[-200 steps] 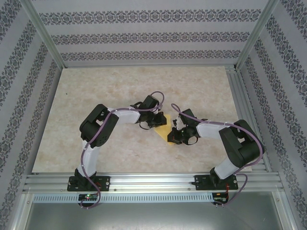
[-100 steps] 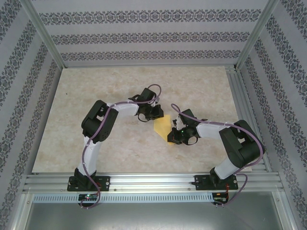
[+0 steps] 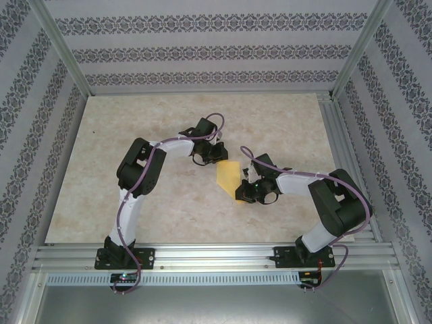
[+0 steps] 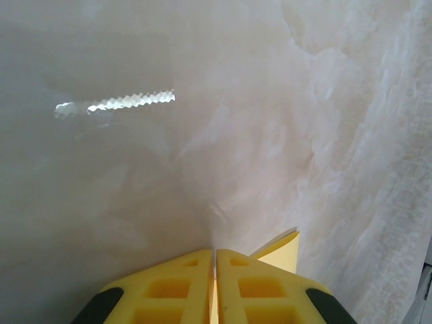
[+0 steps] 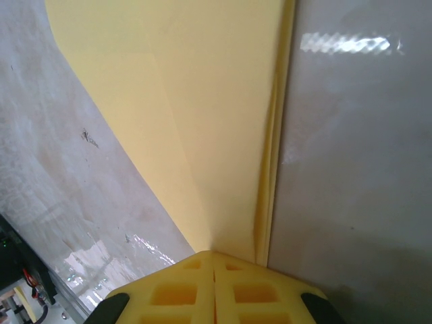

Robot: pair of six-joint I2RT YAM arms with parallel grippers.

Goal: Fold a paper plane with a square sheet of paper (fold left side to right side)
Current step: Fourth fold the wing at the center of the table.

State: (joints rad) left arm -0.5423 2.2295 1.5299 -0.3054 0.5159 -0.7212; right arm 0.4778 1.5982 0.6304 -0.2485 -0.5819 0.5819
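Left slightly open, right closed: I see left gripper at the creased paper's upper end, right gripper at its lower tip, mid-frame.

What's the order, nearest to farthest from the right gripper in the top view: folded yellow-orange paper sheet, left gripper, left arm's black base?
1. The folded yellow-orange paper sheet, pinched in the right gripper.
2. The left gripper, at the sheet's far end.
3. The left arm's black base, at the near-left edge.

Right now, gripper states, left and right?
Left gripper: slightly open, at a corner of the creased yellow-orange paper sheet.
Right gripper: closed on the same sheet's opposite end.
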